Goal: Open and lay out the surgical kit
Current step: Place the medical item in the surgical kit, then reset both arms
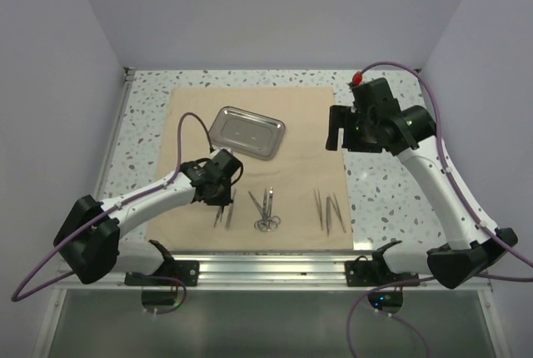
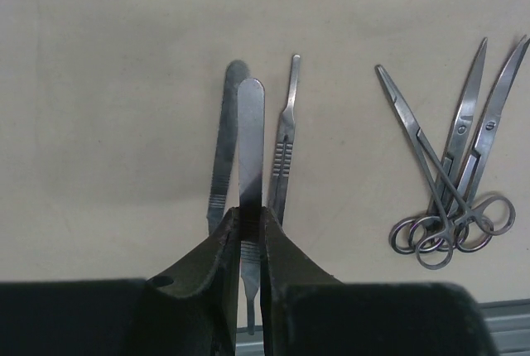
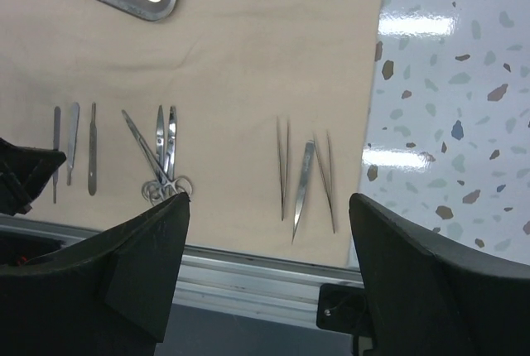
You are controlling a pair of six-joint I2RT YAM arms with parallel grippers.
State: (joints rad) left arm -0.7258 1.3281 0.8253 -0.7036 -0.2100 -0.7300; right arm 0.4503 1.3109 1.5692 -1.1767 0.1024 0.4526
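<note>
The wrap sheet (image 1: 308, 125) lies open on the desk (image 1: 391, 200), with the steel tray (image 1: 246, 131) on its far half and the scissors (image 1: 266, 212) and tweezers (image 1: 329, 208) along its near edge. The left hand (image 2: 250, 223) is clamped on a scalpel handle (image 2: 251, 141) at its near-left, probably the last placement. The right hand (image 3: 269, 200) gapes wide over its right edge.

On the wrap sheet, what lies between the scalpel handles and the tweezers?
The scissors, lying in a small overlapping pile; the top external view shows this.
</note>
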